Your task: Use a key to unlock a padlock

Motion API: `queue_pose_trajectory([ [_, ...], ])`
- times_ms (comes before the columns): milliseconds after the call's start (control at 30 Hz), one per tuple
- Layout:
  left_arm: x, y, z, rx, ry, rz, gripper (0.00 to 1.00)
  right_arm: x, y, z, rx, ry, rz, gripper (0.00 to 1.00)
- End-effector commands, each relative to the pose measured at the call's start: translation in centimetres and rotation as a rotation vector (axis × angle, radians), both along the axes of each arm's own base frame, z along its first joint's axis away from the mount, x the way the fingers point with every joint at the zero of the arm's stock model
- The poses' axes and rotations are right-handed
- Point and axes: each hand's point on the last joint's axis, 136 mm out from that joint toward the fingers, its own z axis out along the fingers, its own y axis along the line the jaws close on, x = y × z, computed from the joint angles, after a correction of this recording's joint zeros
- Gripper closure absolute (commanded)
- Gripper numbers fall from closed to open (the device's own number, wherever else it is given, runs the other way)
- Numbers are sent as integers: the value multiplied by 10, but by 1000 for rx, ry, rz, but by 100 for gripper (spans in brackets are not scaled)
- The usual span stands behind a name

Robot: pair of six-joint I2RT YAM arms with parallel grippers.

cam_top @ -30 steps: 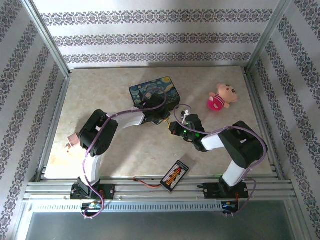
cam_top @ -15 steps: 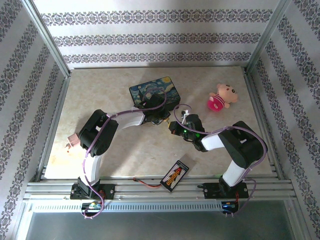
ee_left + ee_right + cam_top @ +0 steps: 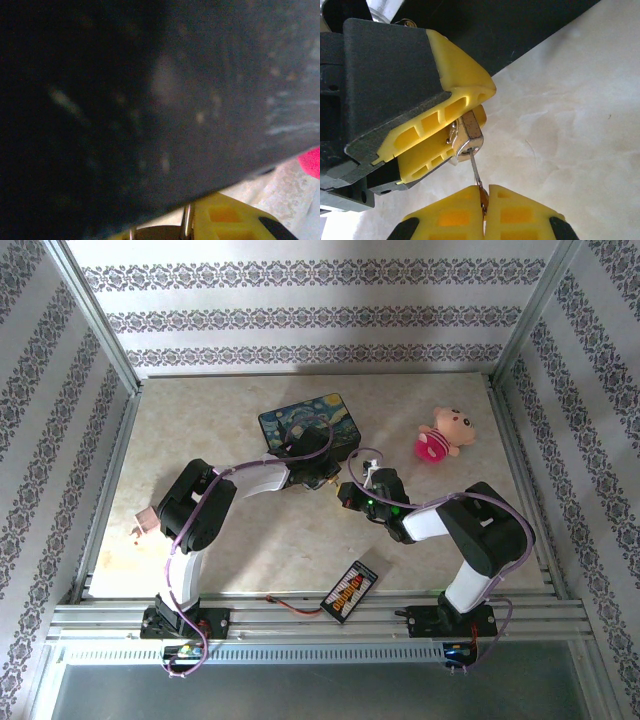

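Right tool [image 3: 485, 200]: yellow fingers [image 3: 520, 215] pressed together, pinching the head of the key [image 3: 476, 172]. The thin grey shaft sticks straight out from the fingertips and meets the end face of the padlock [image 3: 470, 131]. Can't tell how deep it goes in.

Left tool [image 3: 457, 131]: jaws partly apart, clamped on the padlock body from both sides. Padlock sits between the yellow pads, off the worktop [image 3: 580, 125], just beyond the right tool's tips. The two tools face each other, close but apart, joined only by the key.

Left wrist view: blurred. Silver shackle [image 3: 186, 225] at the bottom edge beside a yellow finger [image 3: 225, 220], dark box [image 3: 150, 100] looming just beyond.

Top view: left tool [image 3: 322, 478] and right tool [image 3: 347, 492] meet near the worktop's middle, right at the near edge of the dark blue painted box [image 3: 308, 425]. Padlock and key are too small to make out there. Pink plush toy [image 3: 440, 436] lies well to the right of the box. Black strip [image 3: 349, 591] with coloured marks lies near the front edge, between the arm bases.
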Motion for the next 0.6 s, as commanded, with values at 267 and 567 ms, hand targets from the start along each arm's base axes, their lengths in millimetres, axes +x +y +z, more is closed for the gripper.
queue_pose_trajectory([
  [267, -27, -16, -10, -42, 106, -45, 89, 17, 2, 13, 61, -2, -70, 100],
  [567, -27, -20, -10, -52, 113, -54, 89, 17, 15, 21, 91, -3, -34, 100],
])
